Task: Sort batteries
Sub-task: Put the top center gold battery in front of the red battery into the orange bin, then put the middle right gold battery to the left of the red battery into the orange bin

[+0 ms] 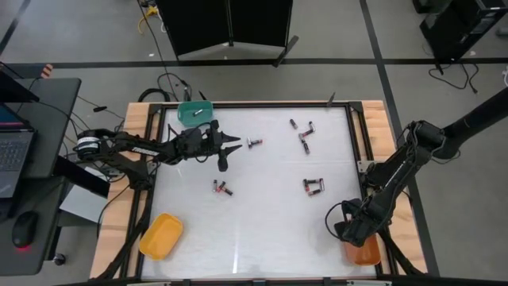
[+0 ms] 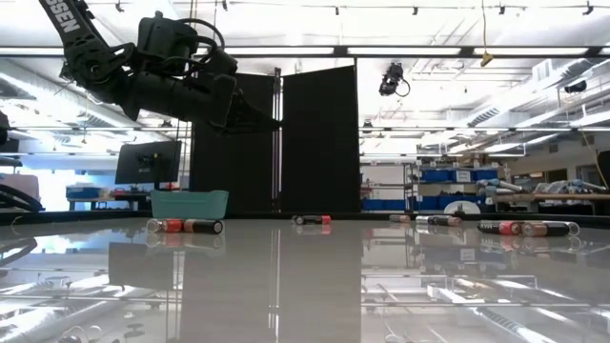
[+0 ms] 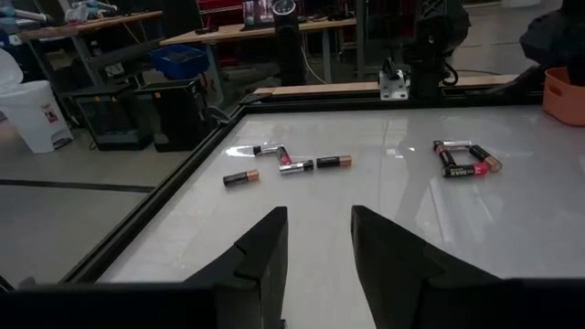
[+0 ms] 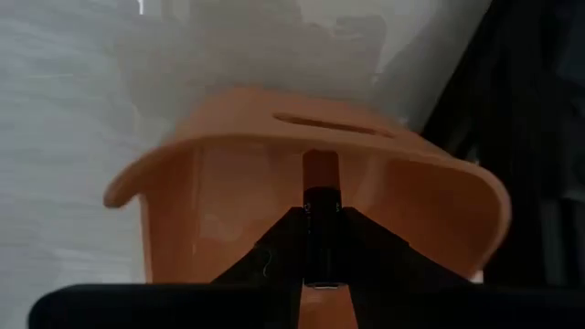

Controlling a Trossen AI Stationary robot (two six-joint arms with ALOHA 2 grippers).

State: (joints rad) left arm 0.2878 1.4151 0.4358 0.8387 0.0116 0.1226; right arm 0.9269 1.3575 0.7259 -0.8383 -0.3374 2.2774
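Batteries (image 1: 254, 143) lie scattered over the white worktop (image 1: 262, 230) in small groups, so you have several clusters to read. Two touching batteries sit just ahead of the left gripper (image 1: 236, 144), toward the middle. A group of three lies below them, nearer the centre-left. Two more (image 1: 302, 124) rest near the far edge, with another short cluster (image 1: 305, 141) just below them, and a bunch of three or so (image 1: 313, 186) lies right of centre; how many exactly is hard to tell from above.

Your left gripper hangs above the worktop on its far-left part, beside the green tray (image 1: 195, 112) at the far edge. Its fingers (image 3: 263, 260) are parted with nothing between them, and in the left wrist view they face the clusters across bare surface.

Your right gripper (image 1: 355, 232) is at the near right corner, over the orange tray (image 4: 228, 155), which sits right at the worktop's edge by the frame. Its fingers are clamped on a battery (image 4: 321, 219), black with a copper end, held over the tray's inside.

The yellow tray (image 1: 161, 235) rests at the near left corner, partly over the edge. The near half of the worktop between the yellow and orange trays is open.
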